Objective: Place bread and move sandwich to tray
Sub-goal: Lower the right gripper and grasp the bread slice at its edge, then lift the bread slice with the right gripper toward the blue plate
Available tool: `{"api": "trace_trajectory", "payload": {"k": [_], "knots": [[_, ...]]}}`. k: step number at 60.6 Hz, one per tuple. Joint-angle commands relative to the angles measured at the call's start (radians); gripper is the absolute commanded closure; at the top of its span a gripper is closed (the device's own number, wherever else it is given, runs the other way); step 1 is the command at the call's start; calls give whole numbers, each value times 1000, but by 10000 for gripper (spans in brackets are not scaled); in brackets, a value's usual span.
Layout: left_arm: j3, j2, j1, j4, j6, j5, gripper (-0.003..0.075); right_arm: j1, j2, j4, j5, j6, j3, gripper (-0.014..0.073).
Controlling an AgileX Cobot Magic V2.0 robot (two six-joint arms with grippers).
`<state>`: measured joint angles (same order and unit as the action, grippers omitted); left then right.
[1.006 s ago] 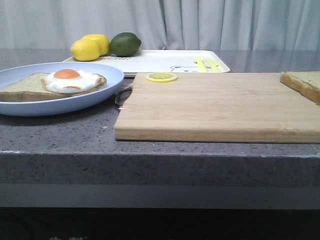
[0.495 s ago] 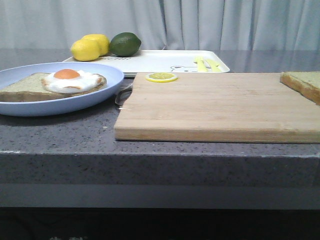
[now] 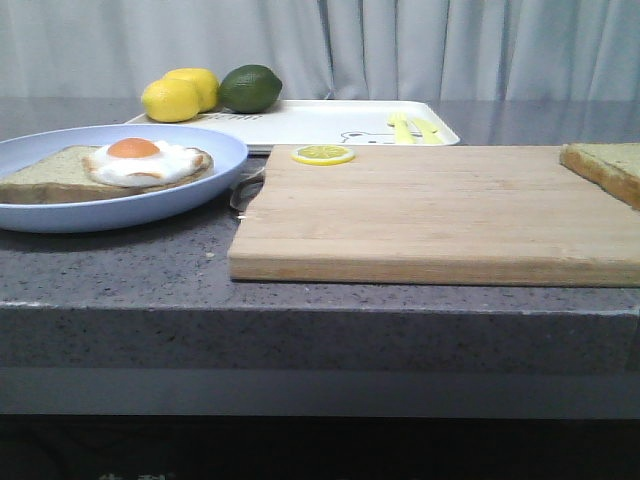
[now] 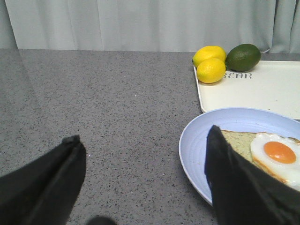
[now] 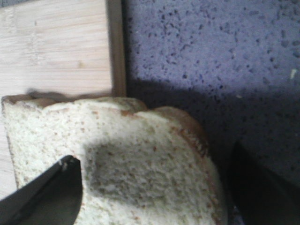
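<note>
Jaws apart, sandwich [image 3: 105, 175] plated, tray [image 3: 330, 124] holding lemons [image 3: 180, 94]

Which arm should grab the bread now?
Right. Its open gripper already straddles the bread on the board's edge; the left gripper hangs open by the plate.

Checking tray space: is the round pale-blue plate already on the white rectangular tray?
No, the pale-blue plate rests on the grey counter, in front of the white tray.

Two lemons [image 3: 180, 95], avocado [image 3: 250, 88] at back; lemon slice [image 3: 323, 154] on cutting board [image 3: 430, 215].
</note>
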<state>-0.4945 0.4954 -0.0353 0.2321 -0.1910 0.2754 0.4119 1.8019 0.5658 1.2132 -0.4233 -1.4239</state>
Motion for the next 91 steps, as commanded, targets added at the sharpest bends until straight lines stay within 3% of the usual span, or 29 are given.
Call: {"api": "trace_trajectory", "payload": {"k": [1,9,16,25,39,49,60,80,91], "knots": [[-38,10,-7,1,0,-80,207,1,-43,43,63,-9,-28,72],[-38,10,-7,1,0,-80,207,1,-43,43,68,-9,-28,365],[-38,10,-7,1,0,-80,207,2,-43,43,94,-8,-28,672],[-38,10,-7,1,0,-80,207,2,-78,77,113,9,-28,652],[-38,10,-7,1,0,-80,207,1,-191,313,121,9,-43,652],[-38,10,-7,1,0,-80,207,-62,-245,470,121,9,-43,652],[-38,10,-7,1,0,-80,207,-272,-249,603,46,9,-43,652],[-38,10,-7,1,0,-80,207,-770,-140,845,-324,9,-43,652],[-38,10,-7,1,0,-80,207,-910,-1,1041,-464,-23,-43,652]]}}
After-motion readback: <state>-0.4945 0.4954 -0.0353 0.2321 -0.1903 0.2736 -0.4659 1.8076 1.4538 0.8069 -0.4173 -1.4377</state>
